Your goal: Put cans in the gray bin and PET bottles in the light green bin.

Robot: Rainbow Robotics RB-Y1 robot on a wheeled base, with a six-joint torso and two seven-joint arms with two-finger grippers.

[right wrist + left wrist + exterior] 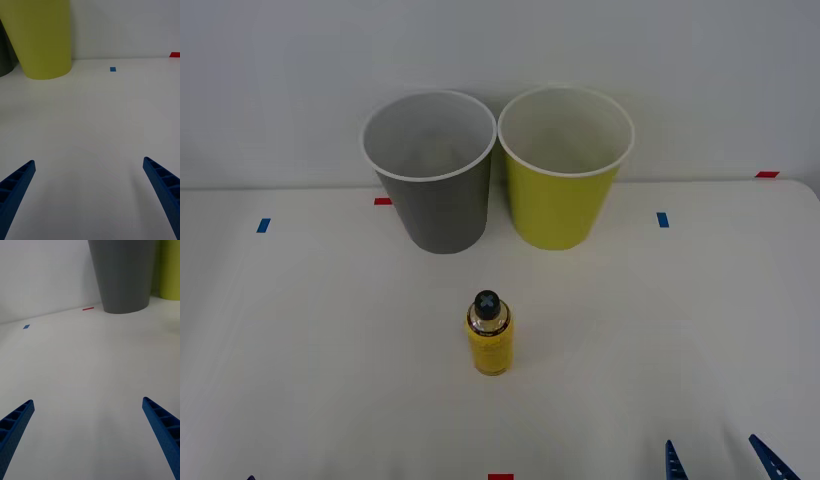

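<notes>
The gray bin (430, 190) and the light green bin (563, 195) stand upright side by side at the back of the white table, both with nothing visible inside. A small PET bottle (491, 340) of yellow liquid with a black cap stands upright in front of them, near the table's middle. Cans are out of view. My right gripper (720, 462) is low at the front right, open and holding nothing, facing the light green bin (45, 37). In the left wrist view my left gripper (88, 401) is open over bare table, facing the gray bin (123, 273).
Small blue tape marks (663, 219) and red tape marks (383, 201) dot the table. A white wall rises right behind the bins. The table's right corner (805, 190) curves off at the back right.
</notes>
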